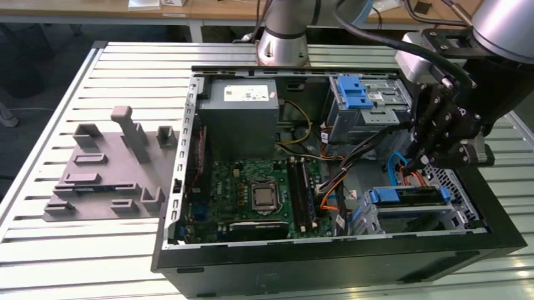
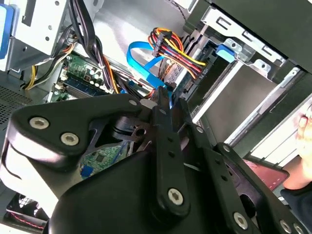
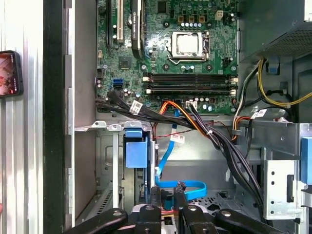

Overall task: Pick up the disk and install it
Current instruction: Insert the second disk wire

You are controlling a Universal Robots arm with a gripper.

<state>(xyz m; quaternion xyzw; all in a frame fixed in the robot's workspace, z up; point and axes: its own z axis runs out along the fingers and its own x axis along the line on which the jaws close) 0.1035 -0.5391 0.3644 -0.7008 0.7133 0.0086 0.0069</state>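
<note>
The disk (image 1: 409, 195), in its blue carrier, sits in the lower drive cage at the front right corner of the open computer case (image 1: 179, 187). In the second wrist view its silver side (image 2: 234, 97) shows in the cage, with a bundle of coloured wires running to its end. The carrier's blue tab (image 3: 134, 151) shows in the first wrist view. My gripper (image 1: 414, 164) hangs inside the case just above and behind the disk, beside a blue flat cable (image 3: 187, 185). Its fingertips (image 2: 161, 97) stand a narrow gap apart with nothing between them, in both wrist views (image 3: 167, 195).
A grey power-supply box (image 1: 242, 112) and a blue-latched metal cage (image 1: 363, 100) fill the case's back. The motherboard (image 1: 259, 194) lies in the middle under loose cables (image 3: 214, 136). A grey fixture plate (image 1: 109, 169) lies on the slatted table at the exterior view's left. A person's hand (image 2: 300, 170) is near the case.
</note>
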